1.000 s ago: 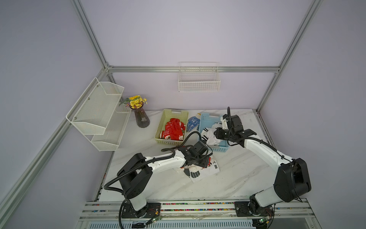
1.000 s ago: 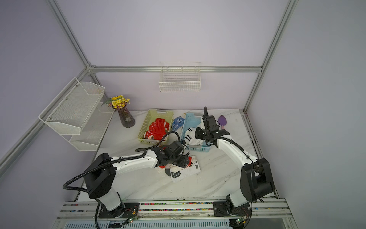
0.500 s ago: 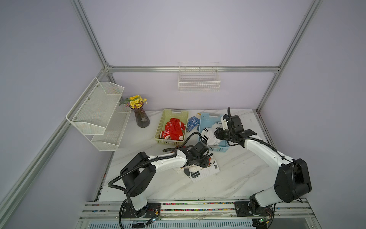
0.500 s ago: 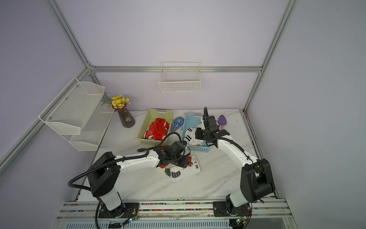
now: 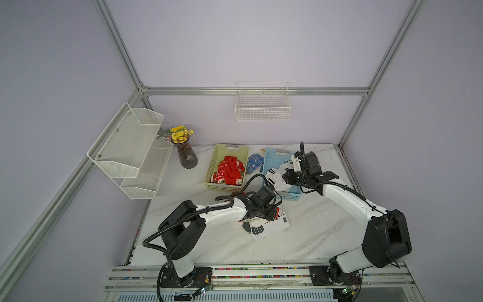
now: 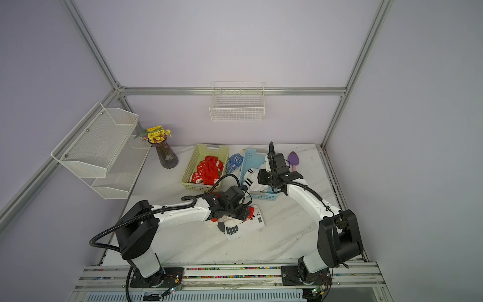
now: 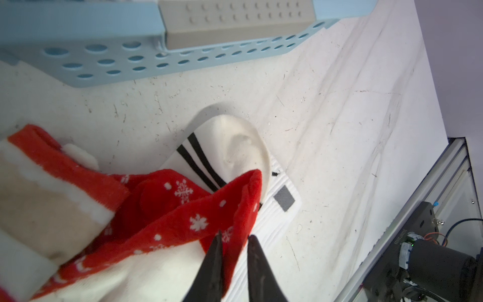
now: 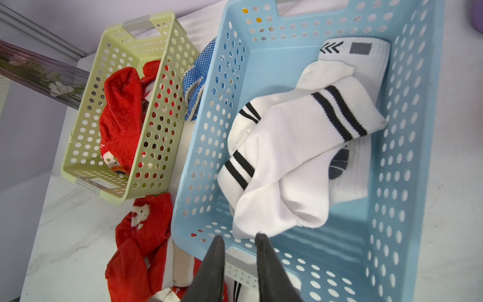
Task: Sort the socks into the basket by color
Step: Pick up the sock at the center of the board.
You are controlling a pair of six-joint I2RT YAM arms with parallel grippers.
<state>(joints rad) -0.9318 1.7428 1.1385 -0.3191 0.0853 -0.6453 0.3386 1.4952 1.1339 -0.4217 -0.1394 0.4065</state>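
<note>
My left gripper (image 7: 235, 236) is shut on the edge of a red sock (image 7: 183, 209) with white snowflakes, low over the table (image 5: 313, 235). This red sock (image 6: 250, 212) lies partly over a white sock (image 7: 230, 146) with two black stripes and a grey mark. In front of the blue basket (image 5: 277, 153) the left gripper (image 5: 270, 214) is half hidden by its wrist. My right gripper (image 8: 239, 236) hangs over that basket's near wall (image 8: 407, 157), narrowly open and holding nothing. White socks (image 8: 300, 146) lie piled in the blue basket. Red socks (image 5: 230, 171) fill the green basket (image 5: 230, 147).
Blue dotted gloves (image 5: 254, 162) lie between the two baskets. A dark vase of yellow flowers (image 5: 187, 157) stands at the back left. A purple object (image 6: 294, 159) lies to the right of the blue basket. A white mesh shelf (image 5: 130, 146) juts from the left wall.
My left gripper's jaws have closed onto the red sock's edge. The right arm has stayed over the blue basket.
</note>
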